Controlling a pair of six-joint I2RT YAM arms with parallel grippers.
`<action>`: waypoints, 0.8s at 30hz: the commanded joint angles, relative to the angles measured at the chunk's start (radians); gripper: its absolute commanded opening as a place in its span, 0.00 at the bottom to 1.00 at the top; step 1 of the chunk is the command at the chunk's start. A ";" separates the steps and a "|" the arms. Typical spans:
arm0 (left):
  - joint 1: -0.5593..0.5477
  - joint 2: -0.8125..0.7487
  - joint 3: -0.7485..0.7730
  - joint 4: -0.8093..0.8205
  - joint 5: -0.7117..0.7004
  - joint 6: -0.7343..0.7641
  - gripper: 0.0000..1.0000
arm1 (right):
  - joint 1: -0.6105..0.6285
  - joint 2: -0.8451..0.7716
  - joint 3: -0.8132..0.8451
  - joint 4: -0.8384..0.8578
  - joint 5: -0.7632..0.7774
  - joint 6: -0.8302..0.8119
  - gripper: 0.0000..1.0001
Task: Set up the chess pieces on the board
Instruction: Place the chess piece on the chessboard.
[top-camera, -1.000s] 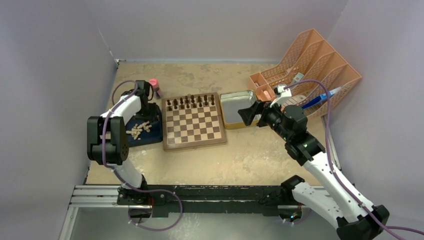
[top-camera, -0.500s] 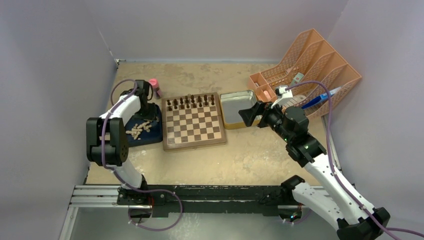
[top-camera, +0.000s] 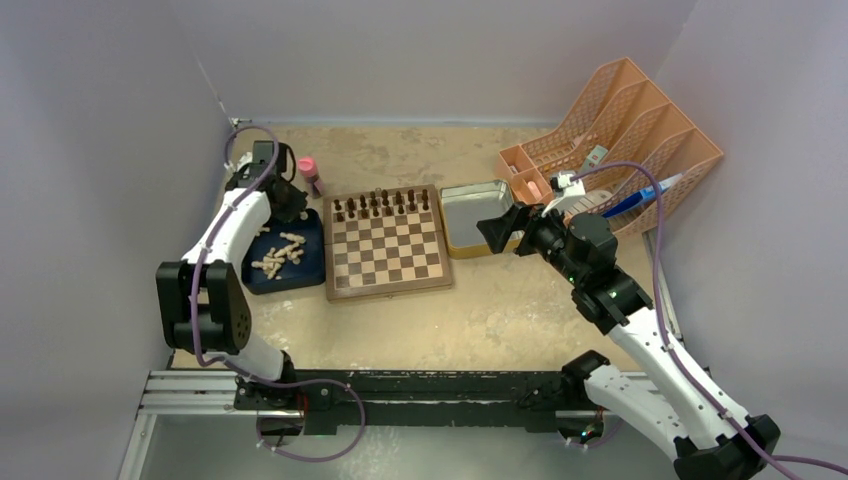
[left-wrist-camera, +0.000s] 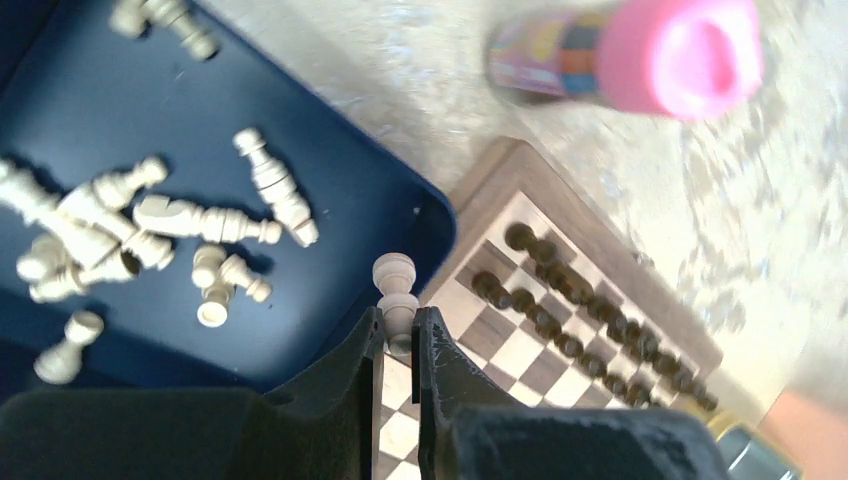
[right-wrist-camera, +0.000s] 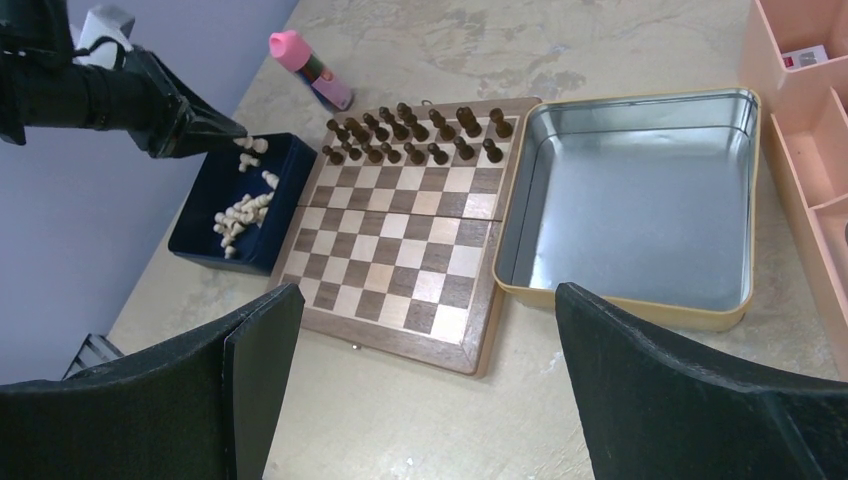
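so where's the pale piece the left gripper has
In the left wrist view the pale piece is pinched in the left gripper, over the edge of the blue tray nearest the board.

Sixteen dark chess pieces (left-wrist-camera: 520, 237), two rows of eight along far edge of board (right-wrist-camera: 400, 260). About a dozen pale chess pieces (left-wrist-camera: 200, 220) loose in blue tray (left-wrist-camera: 100, 110); heap too tangled for exact count. One pale pawn (left-wrist-camera: 395, 290) pinched in left gripper (left-wrist-camera: 398, 335). One board, one blue tray, one metal tin (right-wrist-camera: 640, 190), one pink-capped tube (left-wrist-camera: 620, 55), one peach file rack (top-camera: 620, 130).
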 joint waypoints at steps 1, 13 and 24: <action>0.000 -0.068 0.016 0.164 0.157 0.431 0.00 | 0.003 -0.021 0.015 0.016 0.000 0.011 0.99; -0.216 0.008 0.166 0.015 0.424 0.803 0.00 | 0.003 -0.054 0.027 -0.011 0.011 0.011 0.99; -0.484 0.206 0.337 -0.126 0.349 0.885 0.00 | 0.003 -0.115 0.026 -0.002 -0.006 -0.006 0.99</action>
